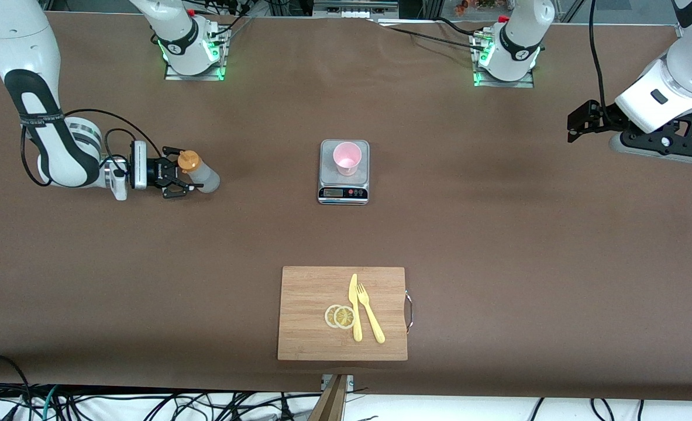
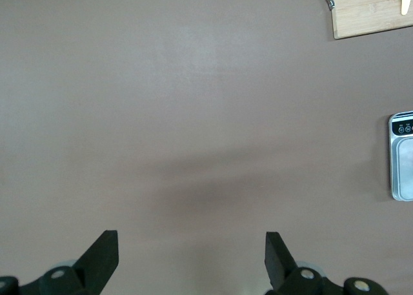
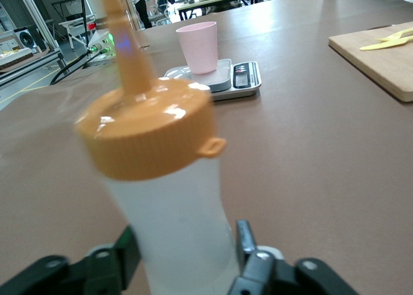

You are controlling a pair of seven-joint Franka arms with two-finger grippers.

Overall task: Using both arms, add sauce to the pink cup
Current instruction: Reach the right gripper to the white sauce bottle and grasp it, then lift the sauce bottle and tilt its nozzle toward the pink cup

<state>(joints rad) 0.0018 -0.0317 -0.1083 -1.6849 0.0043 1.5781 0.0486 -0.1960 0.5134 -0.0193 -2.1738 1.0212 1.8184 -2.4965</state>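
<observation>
A: Where is the right gripper (image 1: 177,177), and what do its fingers do?

B: It is low at the right arm's end of the table. Its two black fingers (image 3: 244,240) stand on both sides of the sauce (image 1: 199,173), a small translucent whitish squeeze bottle with an orange nozzle cap. In the right wrist view the fingers stand beside the lower body of the bottle, one on each side, and are closing on it. The orange cap stands above the fingers, and the bottle looks upright on the brown table (image 1: 498,234).

A: And the pink cup?

B: The pink cup (image 1: 346,158), a small pale pink plastic tumbler, stands on the plate of a grey kitchen scale (image 1: 344,193), well apart from the fingers, toward the middle of the table. Seen from the right wrist, it is straight ahead of the bottle between the fingers.

A: What about the left gripper (image 2: 192,259)?

B: It waits in the air over the bare table at the left arm's end. Its fingers (image 2: 103,256) are spread wide, with nothing between them. The scale and a wooden cutting board (image 1: 316,310) with a yellow plastic knife (image 1: 354,307), a yellow fork (image 1: 370,318) and two lemon slices (image 1: 340,316) are well apart from them.
</observation>
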